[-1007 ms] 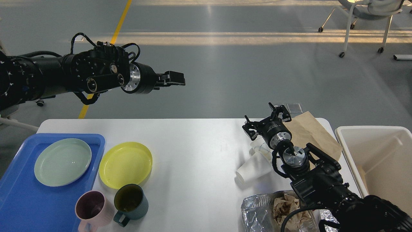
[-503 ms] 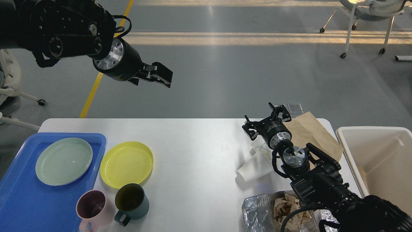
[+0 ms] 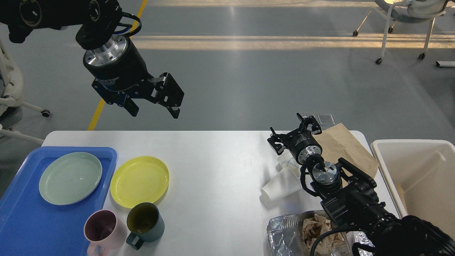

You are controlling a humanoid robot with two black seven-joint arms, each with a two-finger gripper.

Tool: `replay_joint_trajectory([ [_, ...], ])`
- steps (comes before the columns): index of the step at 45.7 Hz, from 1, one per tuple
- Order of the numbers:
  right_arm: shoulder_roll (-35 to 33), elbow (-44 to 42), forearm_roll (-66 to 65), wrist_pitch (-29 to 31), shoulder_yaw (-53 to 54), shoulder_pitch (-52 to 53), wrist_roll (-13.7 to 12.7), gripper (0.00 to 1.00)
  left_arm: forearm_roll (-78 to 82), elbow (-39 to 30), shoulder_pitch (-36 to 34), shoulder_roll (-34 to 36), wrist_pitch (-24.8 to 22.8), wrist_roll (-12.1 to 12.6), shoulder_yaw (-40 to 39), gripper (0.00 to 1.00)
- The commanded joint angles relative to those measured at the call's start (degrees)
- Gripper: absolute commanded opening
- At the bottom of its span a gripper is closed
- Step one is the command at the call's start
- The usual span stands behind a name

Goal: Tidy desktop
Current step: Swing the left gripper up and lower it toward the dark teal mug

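Desktop (image 3: 213, 170): white, rounded corners, filling the lower view, long axis running left to right. Cream bin (image 3: 416, 149) just beside its right end; blue tray (image 3: 21, 227) at its left end, carrying a pale green plate (image 3: 70, 177). Yellow plate (image 3: 139, 181) beside the tray; teal mug (image 3: 145, 222) and pink mug (image 3: 103, 231) nearer. Left gripper (image 3: 154, 110) raised above the far edge, angled down, fingers spread apart, empty; white lettering on its body, partly legible as "Gripper". Right gripper (image 3: 295, 131) low over tipped paper cups (image 3: 280, 185) beside a brown bag (image 3: 341, 145), fingers apart, holding nothing.
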Motion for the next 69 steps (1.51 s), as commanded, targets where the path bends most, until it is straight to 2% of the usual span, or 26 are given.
replay_joint_trajectory([
  [1, 0.00, 0.00, 0.00, 0.00, 0.00, -0.03, 0.00, 1.00, 1.89, -2.75, -1.99, 0.29, -0.24, 0.01, 1.96, 0.99],
  [12, 0.00, 0.00, 0.00, 0.00, 0.00, -0.03, 0.00, 1.00, 4.26, -4.78, -1.03, 0.37, -0.24, 0.01, 4.07, 0.99],
  [25, 0.00, 0.00, 0.00, 0.00, 0.00, 0.06, 0.00, 1.00, 6.28, -4.16, 12.76, -0.15, -0.24, 0.36, 4.34, 0.99],
  [31, 0.00, 0.00, 0.00, 0.00, 0.00, 0.06, 0.00, 1.00, 7.52, -3.81, 17.86, 0.64, 5.88, 0.36, 4.86, 0.99],
  [46, 0.00, 0.00, 0.00, 0.00, 0.00, 0.06, 0.00, 1.00, 7.52, -1.35, 28.67, 0.29, 15.99, 0.10, 5.04, 0.99],
  [55, 0.00, 0.00, 0.00, 0.00, 0.00, 0.06, 0.00, 1.00, 7.60, 0.93, 33.95, -0.24, 19.07, 0.28, 5.04, 0.99],
  [69, 0.00, 0.00, 0.00, 0.00, 0.00, 0.06, 0.00, 1.00, 14.11, 1.37, 40.10, -2.35, 27.51, 0.36, 4.52, 0.98],
])
